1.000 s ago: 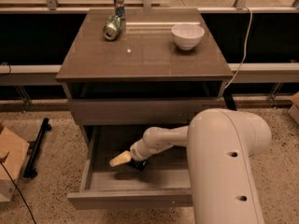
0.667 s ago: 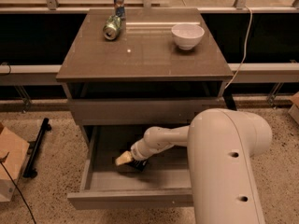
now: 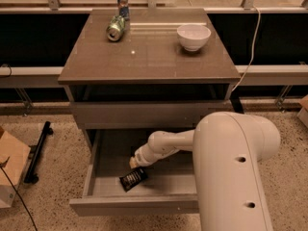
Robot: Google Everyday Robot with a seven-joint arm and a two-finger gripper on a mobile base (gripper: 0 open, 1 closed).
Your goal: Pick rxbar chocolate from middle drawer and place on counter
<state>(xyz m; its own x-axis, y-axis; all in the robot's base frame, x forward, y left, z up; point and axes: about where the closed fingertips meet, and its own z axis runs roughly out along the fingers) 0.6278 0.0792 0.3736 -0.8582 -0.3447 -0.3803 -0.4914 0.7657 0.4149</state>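
Speckled floor, grey cabinet, drawer pulled open. Reaching stage: gripper down inside, just behind bar lying flat near front wall. Grip state: cannot tell. Next, likely: clamping bar, lifting clear, up to counter.

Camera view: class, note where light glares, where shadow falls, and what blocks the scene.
Camera view: a pale streak of glare lies on the counter beside the bowl; the middle drawer sits in dimmer shade, the rxbar chocolate dark on its floor; the tool hangs close to it; the arm's pale shell hides part of the drawer.
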